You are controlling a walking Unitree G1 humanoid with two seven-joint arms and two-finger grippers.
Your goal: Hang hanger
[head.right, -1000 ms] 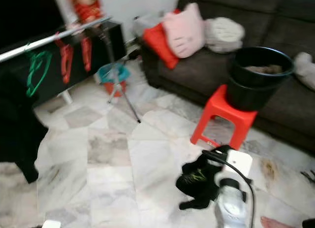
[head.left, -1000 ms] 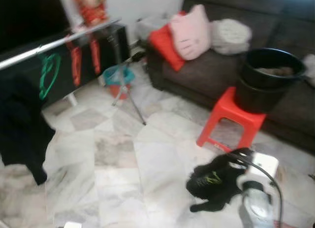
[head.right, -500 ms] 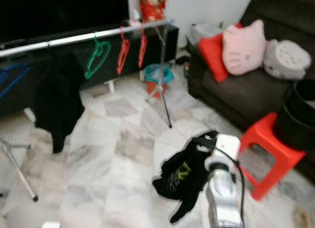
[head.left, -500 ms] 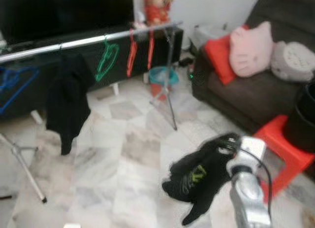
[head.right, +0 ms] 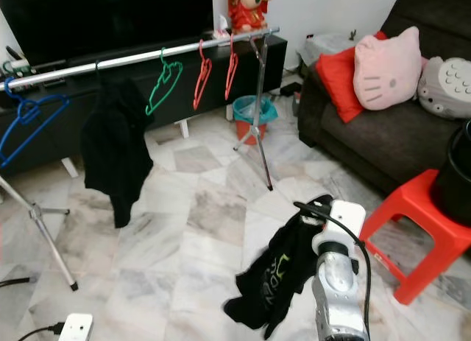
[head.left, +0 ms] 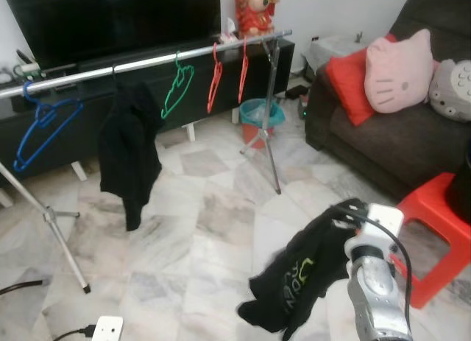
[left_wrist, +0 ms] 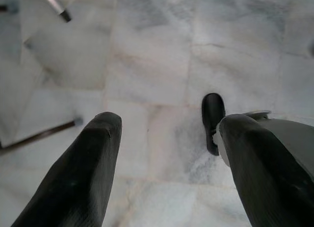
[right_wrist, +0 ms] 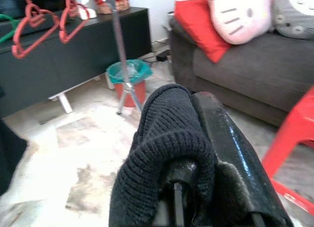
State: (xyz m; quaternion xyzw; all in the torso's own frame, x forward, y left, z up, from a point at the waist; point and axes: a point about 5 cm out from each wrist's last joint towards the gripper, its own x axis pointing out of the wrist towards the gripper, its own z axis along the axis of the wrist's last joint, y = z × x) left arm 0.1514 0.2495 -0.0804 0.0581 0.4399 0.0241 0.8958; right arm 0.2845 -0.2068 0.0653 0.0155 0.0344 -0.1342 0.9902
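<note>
Right eye view has the right gripper (head.right: 318, 211) raised over the marble floor (head.right: 184, 238), its fingers clamped on a black garment (head.right: 276, 278) that hangs down from it, crumpled, with green lettering on the cloth too folded to read with confidence; no hanger can be made out inside the garment. Seen from the right wrist view, the black knit fabric (right_wrist: 164, 138) is bunched over and between the closed fingers (right_wrist: 230, 148). Well apart from the gripper, a silver clothes rail (head.right: 140, 57) on tripod legs spans the room in front of a black TV cabinet (head.right: 184, 83). On the rail hang a blue hanger (head.right: 26, 120), a black garment on the rail (head.right: 114, 149), a green hanger (head.right: 163, 83) and two red hangers (head.right: 213, 72). A teal bin (head.right: 252, 111) stands by the tripod foot near the dark sofa (head.right: 383, 142), which carries a red cushion (head.right: 338, 72), a pink cat-face cushion (head.right: 386, 68) and a grey cushion (head.right: 447, 76). A red plastic stool (head.right: 419, 234) stands just beside the right arm. A white part of the left arm shows at the bottom edge. Left wrist view shows the left gripper (left_wrist: 167, 153) hanging with its fingers spread apart over bare tiles, holding nothing.
</note>
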